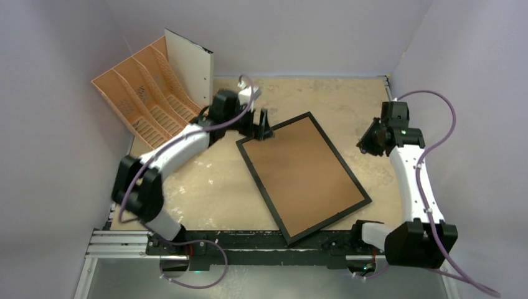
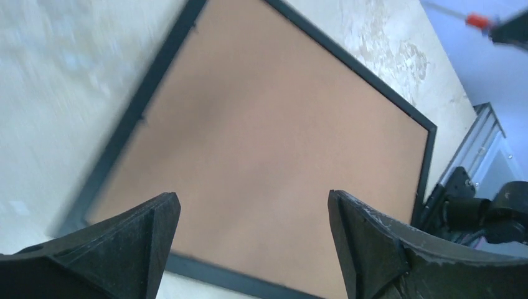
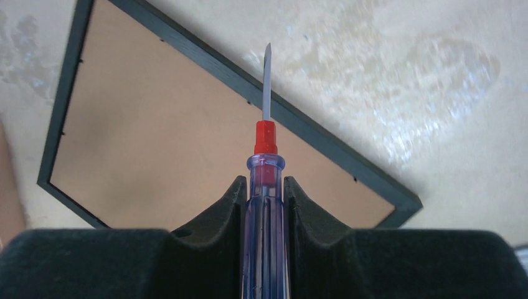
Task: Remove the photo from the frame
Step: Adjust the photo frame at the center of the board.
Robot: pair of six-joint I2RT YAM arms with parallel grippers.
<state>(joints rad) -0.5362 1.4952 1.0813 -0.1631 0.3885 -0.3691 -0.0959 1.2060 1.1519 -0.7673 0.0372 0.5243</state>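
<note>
a black frame (image 1: 303,176) lies flat and face down on the table (image 1: 205,187), its brown back up. its long axis runs diagonally, from the middle of the table towards the near edge, leaning to the right. one short end points at the far edge and the other reaches the near edge. only the brown back shows inside the black border.

the left fingers (image 2: 140,246) are spread wide apart and hold nothing. they hang over the frame's far short end, near its far left corner.

the right fingers (image 3: 230,212) are clamped on a screwdriver (image 3: 266,187) with a clear blue handle and a red collar. its blade points out over the frame's right long edge; whether the tip touches the frame cannot be told.

an orange organiser (image 1: 140,99) stands at the far left corner.
</note>
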